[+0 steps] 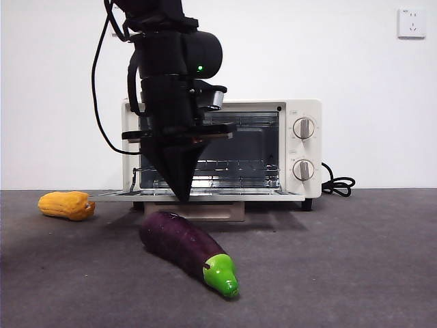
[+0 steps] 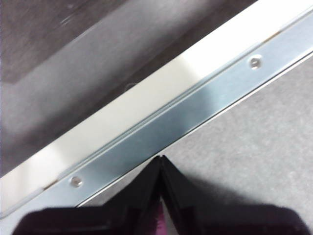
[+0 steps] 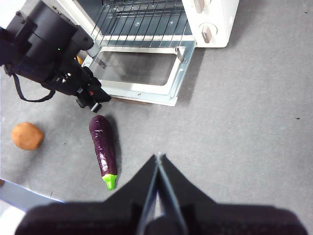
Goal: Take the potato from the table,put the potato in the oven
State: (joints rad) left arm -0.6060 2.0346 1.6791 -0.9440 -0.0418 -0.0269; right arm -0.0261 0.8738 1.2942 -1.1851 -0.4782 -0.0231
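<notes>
Left pincer [image 1: 183,195] closed and empty at the open oven [image 1: 300,147] door; potato [image 3: 27,135] on the tabletop [image 1: 355,260].

From where I stand, the oven door [image 3: 142,68] lies flat open, wire rack showing inside. The left arm hangs over the door's front edge, its jaws pressed together with nothing between them, tip just above the metal rim. The eggplant [image 1: 188,249] lies on the tabletop just in front of the door, green tip toward me. In the right wrist view the potato rests at about 9 o'clock from the eggplant, apart from it and well clear of the oven. A corn cob [image 1: 66,205] lies at the oven's left. The right pincer [image 3: 159,157] waits high above, jaws together, holding nothing.
</notes>
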